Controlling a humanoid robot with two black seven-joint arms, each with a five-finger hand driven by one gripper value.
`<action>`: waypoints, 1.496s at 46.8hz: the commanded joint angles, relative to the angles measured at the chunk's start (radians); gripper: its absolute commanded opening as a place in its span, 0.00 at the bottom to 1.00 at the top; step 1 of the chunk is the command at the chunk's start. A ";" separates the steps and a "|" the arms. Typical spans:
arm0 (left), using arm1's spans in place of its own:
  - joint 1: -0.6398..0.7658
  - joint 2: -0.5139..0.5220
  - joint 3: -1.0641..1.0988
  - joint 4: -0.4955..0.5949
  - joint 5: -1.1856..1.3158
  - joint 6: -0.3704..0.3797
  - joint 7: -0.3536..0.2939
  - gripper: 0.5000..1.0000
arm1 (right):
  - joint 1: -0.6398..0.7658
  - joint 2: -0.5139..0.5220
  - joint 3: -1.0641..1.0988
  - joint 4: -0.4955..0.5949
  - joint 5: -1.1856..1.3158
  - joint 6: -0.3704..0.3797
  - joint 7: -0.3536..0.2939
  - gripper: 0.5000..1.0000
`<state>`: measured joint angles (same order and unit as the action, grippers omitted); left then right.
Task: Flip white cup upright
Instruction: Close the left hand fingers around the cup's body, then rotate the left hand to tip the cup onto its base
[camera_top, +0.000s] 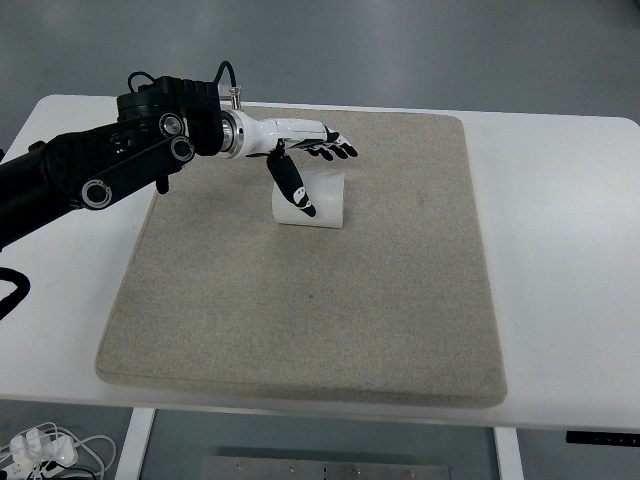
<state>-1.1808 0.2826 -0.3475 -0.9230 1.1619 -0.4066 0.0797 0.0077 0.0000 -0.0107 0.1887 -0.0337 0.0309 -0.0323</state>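
White rectangular table with rounded corners (560, 260) fills most of the view. Beige-grey felt-like rectangular mat (310, 310) lies centred on it. Grey smooth floor (400, 50) shows from 10 to 2 o'clock (soft reflections, even light). Tangled white cables (45, 450) at 7 o'clock.

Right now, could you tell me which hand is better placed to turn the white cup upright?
Left: the left hand is already over the white cup, thumb down its front; no right arm shows.

The robot hand (305, 160) hides part of the white cup.
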 joint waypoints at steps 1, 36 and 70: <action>-0.005 -0.017 0.016 0.024 0.001 0.002 -0.002 0.99 | 0.000 0.000 0.000 0.000 0.000 0.000 0.000 0.90; -0.019 -0.085 0.061 0.088 0.038 0.005 -0.002 0.77 | 0.000 0.000 0.000 0.000 0.000 0.000 0.000 0.90; -0.028 -0.072 -0.002 0.087 0.002 0.006 -0.032 0.00 | 0.000 0.000 0.000 0.000 0.000 0.000 0.000 0.90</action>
<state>-1.2130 0.2070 -0.3132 -0.8350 1.1734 -0.3991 0.0563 0.0077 0.0000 -0.0107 0.1887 -0.0338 0.0306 -0.0321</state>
